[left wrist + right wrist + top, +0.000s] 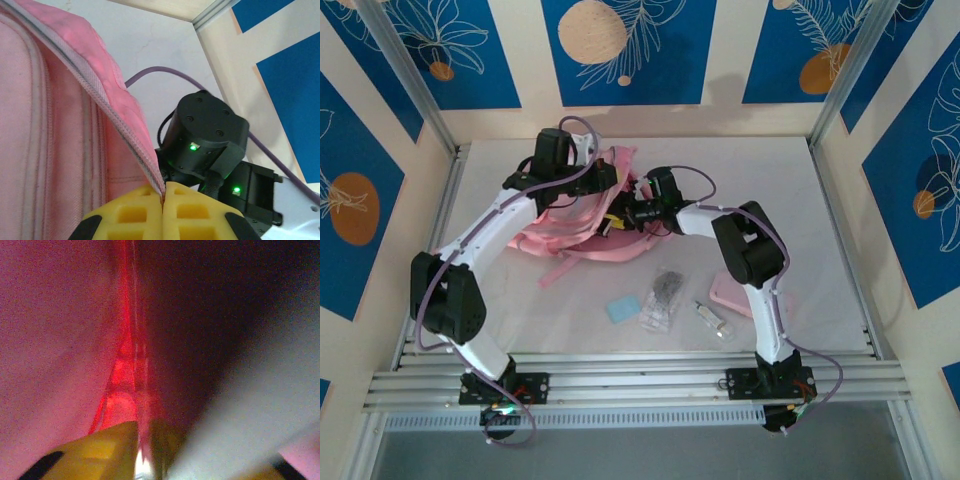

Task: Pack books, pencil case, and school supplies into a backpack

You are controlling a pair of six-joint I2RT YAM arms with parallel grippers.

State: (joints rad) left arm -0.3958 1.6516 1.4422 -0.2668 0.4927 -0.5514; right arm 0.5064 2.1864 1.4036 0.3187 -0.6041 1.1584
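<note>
One pink backpack [55, 130], grey-zippered edge pinched by left gripper [163, 187], right gripper [145, 429] seemingly inside, grip unclear

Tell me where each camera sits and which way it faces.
Top external: above, behind the bases, facing down on the table, both arms, the backpack.
Left wrist: faces along the left hand, shut on the backpack's zipper edge; right arm beyond.
Right wrist: right hand, close against pink backpack fabric.
Shared: every view shows the backpack.

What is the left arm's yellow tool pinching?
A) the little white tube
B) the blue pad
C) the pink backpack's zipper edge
C: the left tool is shut on the zipper edge of the pink backpack; the blue pad and tube lie loose elsewhere.
</note>
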